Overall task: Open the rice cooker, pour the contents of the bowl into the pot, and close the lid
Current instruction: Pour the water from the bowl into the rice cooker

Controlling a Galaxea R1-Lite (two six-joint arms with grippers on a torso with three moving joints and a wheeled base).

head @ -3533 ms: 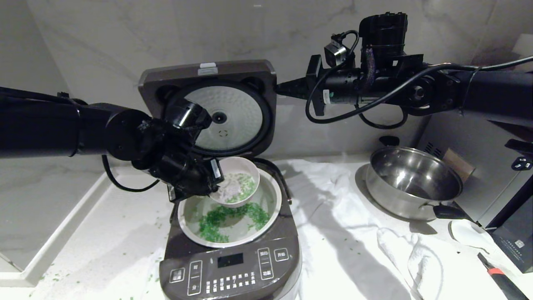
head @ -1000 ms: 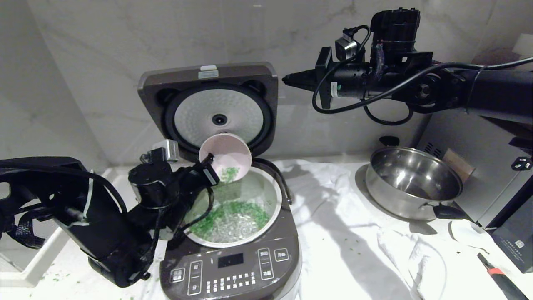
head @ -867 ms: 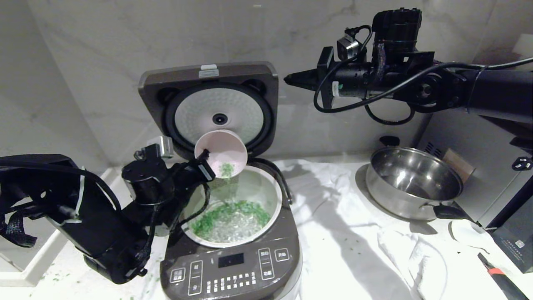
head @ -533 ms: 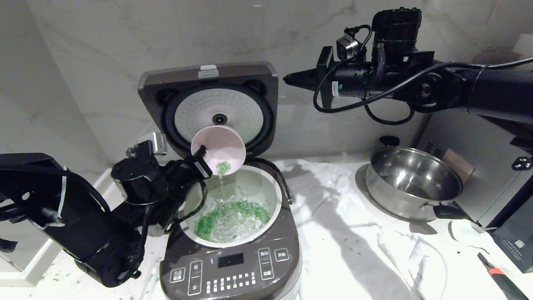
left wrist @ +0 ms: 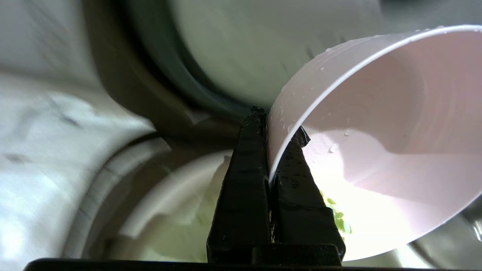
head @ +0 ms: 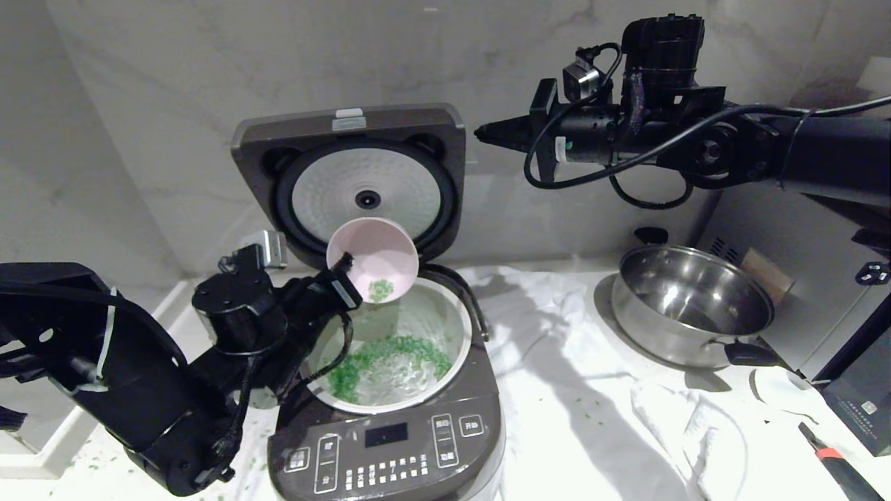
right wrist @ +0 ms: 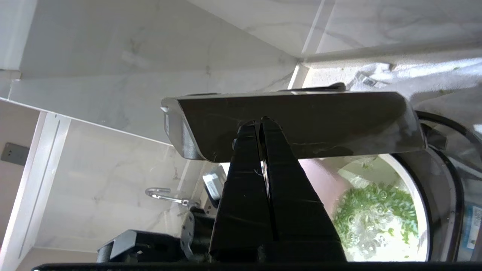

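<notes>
The left gripper [head: 343, 270] pinches the rim of the tilted bowl [head: 376, 256] over the pot [head: 456, 327] (green bits [head: 390, 351] float inside). Far right of the raised lid [head: 348, 125], the right gripper [head: 482, 132] hangs with jaws pressed together, empty.

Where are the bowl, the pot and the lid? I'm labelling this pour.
bowl [head: 379, 254]: head view, on its pale inner wall.
pot [head: 456, 327]: head view, on its bare white inner wall.
lid [head: 390, 184]: head view, on its silvery underside plate.
</notes>
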